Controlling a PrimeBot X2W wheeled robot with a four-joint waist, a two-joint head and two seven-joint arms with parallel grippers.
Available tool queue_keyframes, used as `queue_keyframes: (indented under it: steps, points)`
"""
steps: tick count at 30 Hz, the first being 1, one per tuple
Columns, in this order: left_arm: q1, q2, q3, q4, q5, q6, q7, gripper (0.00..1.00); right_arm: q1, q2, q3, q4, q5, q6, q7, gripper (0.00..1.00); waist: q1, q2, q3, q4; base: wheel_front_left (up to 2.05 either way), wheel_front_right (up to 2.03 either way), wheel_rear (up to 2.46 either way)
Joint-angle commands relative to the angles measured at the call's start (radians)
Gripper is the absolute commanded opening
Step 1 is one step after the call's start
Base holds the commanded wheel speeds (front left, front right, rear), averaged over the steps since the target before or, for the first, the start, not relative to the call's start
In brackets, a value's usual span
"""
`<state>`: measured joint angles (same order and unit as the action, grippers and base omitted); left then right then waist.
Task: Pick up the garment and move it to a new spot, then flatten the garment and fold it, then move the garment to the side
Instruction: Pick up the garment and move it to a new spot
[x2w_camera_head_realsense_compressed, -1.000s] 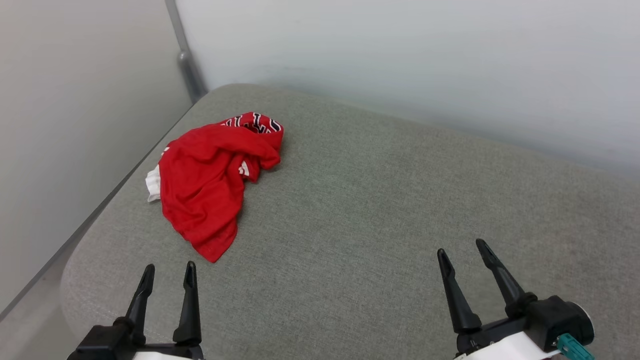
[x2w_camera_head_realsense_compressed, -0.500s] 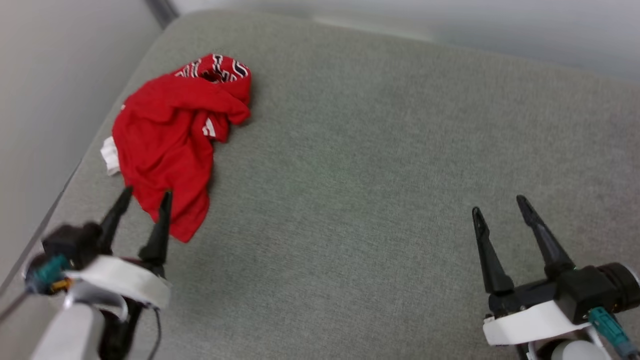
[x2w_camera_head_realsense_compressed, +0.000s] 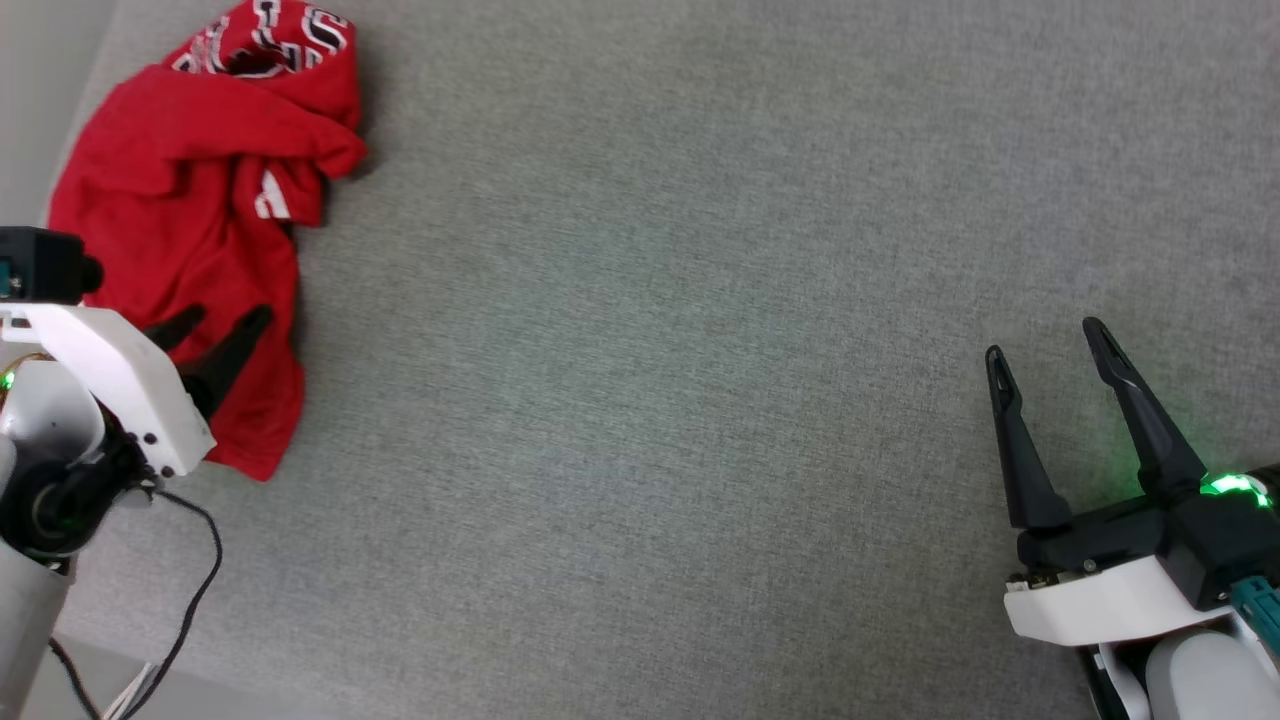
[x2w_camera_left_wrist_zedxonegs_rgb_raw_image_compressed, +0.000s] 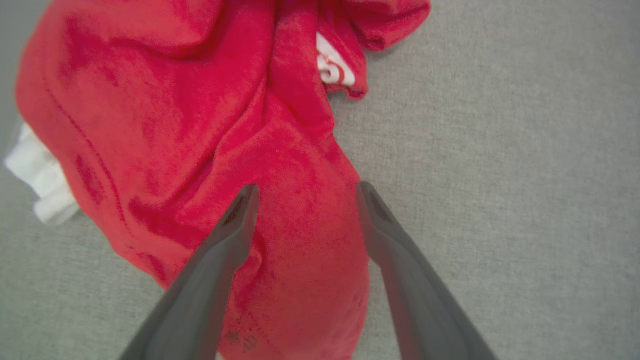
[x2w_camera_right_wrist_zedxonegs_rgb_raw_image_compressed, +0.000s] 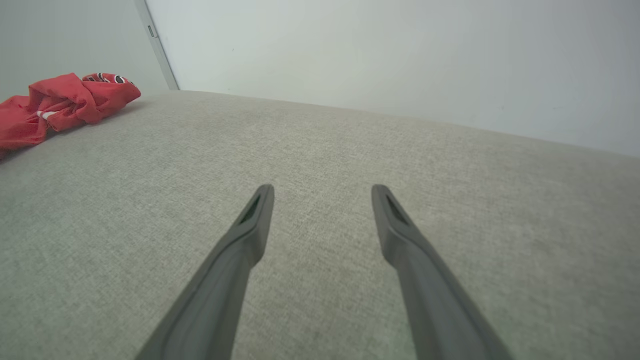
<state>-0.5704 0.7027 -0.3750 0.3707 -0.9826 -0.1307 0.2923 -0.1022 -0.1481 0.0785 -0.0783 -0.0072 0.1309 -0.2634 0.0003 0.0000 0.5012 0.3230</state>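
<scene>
The garment (x2w_camera_head_realsense_compressed: 190, 210), a crumpled red jersey with white trim and lettering at its far end, lies bunched at the far left of the grey cushion (x2w_camera_head_realsense_compressed: 650, 300). My left gripper (x2w_camera_head_realsense_compressed: 225, 318) hovers over its near half, jaws open with nothing between them. In the left wrist view the same open left gripper (x2w_camera_left_wrist_zedxonegs_rgb_raw_image_compressed: 305, 187) points down at the garment (x2w_camera_left_wrist_zedxonegs_rgb_raw_image_compressed: 200, 125), with red fabric under the gap. My right gripper (x2w_camera_head_realsense_compressed: 1045, 340) stands open at the lower right, far from the garment. From the right wrist, the right gripper (x2w_camera_right_wrist_zedxonegs_rgb_raw_image_compressed: 322, 187) is open over bare cushion, with the garment (x2w_camera_right_wrist_zedxonegs_rgb_raw_image_compressed: 60, 107) far left.
The cushion's left edge (x2w_camera_head_realsense_compressed: 60, 140) runs just beside the garment, with a pale wall beyond. A black cable (x2w_camera_head_realsense_compressed: 190, 590) hangs from my left arm near the cushion's front edge. A pale wall (x2w_camera_right_wrist_zedxonegs_rgb_raw_image_compressed: 400, 60) rises behind the cushion.
The head camera has tilted down, shifting the whole picture. My left gripper has moved forward from the garment's near tip to over its near half. Both grippers stay open.
</scene>
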Motion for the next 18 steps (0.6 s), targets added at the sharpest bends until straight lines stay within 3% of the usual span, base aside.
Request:
queue_keyframes:
  steps: [1,5,8,12,13,14,15,18]
  points:
    - [-0.011,0.016,-0.015,0.013,-0.021,0.001,0.028,1.0,-0.011,-0.006,-0.001,-0.006,-0.006,0.0,-0.002,1.0,-0.0003,0.0,0.037,-0.023,0.0,0.0,0.0]
    - [-0.053,0.037,-0.054,0.064,-0.15,0.001,0.162,1.0,-0.021,-0.007,-0.007,-0.012,-0.014,0.0,-0.002,1.0,-0.0003,0.0,0.071,-0.034,0.0,0.0,0.0]
    - [-0.07,0.047,-0.11,0.106,-0.158,0.002,0.233,1.0,-0.024,-0.003,-0.009,-0.016,-0.016,0.0,-0.002,1.0,-0.0003,0.0,0.091,-0.039,0.0,0.0,0.0]
    - [-0.089,0.021,-0.154,0.143,-0.186,0.003,0.25,1.0,-0.035,0.002,-0.01,-0.014,-0.02,-0.001,-0.001,1.0,-0.0003,0.0,0.106,-0.04,0.0,0.0,0.0]
    - [-0.091,0.014,-0.163,0.147,-0.192,0.003,0.252,0.96,-0.036,0.003,-0.01,-0.013,-0.019,-0.001,-0.001,1.0,-0.0003,0.0,0.107,-0.04,0.0,0.0,0.0]
    - [-0.093,0.009,-0.174,0.151,-0.196,0.003,0.249,0.44,-0.036,0.004,-0.009,-0.012,-0.019,0.0,-0.001,1.0,-0.0003,0.0,0.108,-0.04,0.0,0.0,0.0]
    - [-0.095,0.007,-0.184,0.155,-0.198,0.003,0.245,0.02,-0.037,0.004,-0.009,-0.01,-0.019,-0.001,-0.001,1.0,-0.0003,0.0,0.108,-0.039,0.0,0.0,0.0]
    - [-0.096,0.0,-0.196,0.157,-0.216,0.001,0.212,0.0,-0.042,0.006,-0.009,-0.003,-0.016,-0.001,-0.001,1.0,-0.0003,0.0,0.092,-0.037,0.0,0.0,0.0]
